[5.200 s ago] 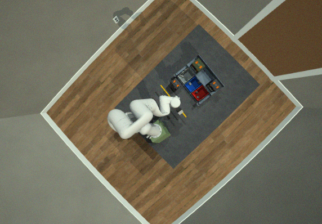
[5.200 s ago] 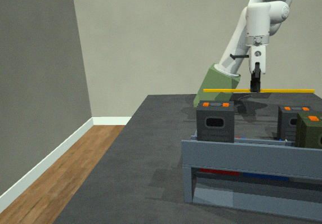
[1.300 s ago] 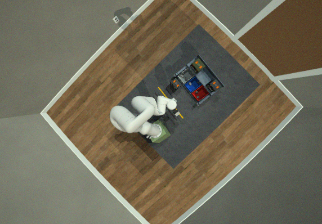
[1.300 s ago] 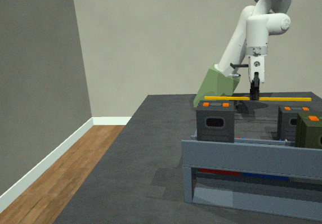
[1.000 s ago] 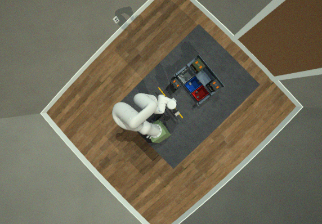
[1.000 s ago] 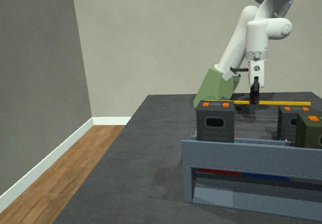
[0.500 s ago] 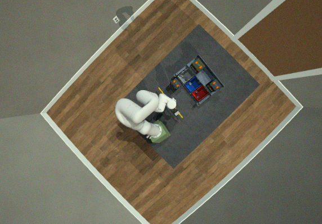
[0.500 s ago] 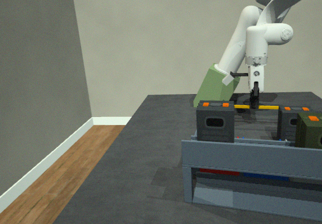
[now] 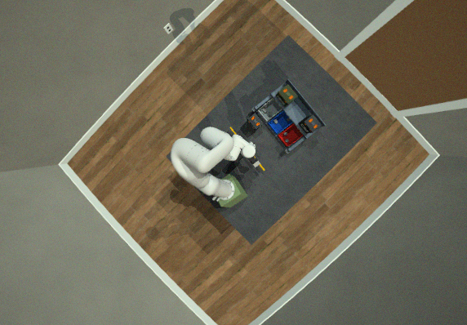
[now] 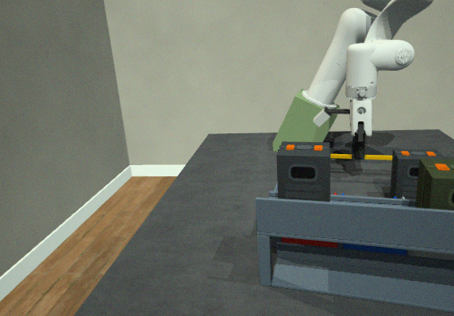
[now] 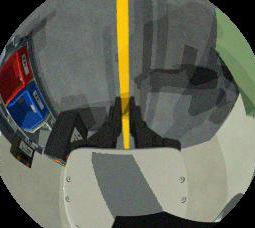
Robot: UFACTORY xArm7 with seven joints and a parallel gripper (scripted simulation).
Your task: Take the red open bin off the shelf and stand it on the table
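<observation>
A dark grey table top (image 10: 190,230) carries a grey metal shelf unit (image 10: 337,218). On the shelf, beside a blue open bin (image 9: 278,122), sits the red open bin (image 9: 291,135). Nearer the white arm's base, the black gripper (image 10: 359,147) is clamped on a thin yellow rod (image 10: 378,157), held level just above the table.

Dark grey table top (image 10: 190,230), grey shelf (image 10: 349,222) and green arm base (image 10: 298,123) on it.

red bin (image 9: 291,135), blue bin (image 9: 278,122), yellow rod (image 10: 377,157)
</observation>
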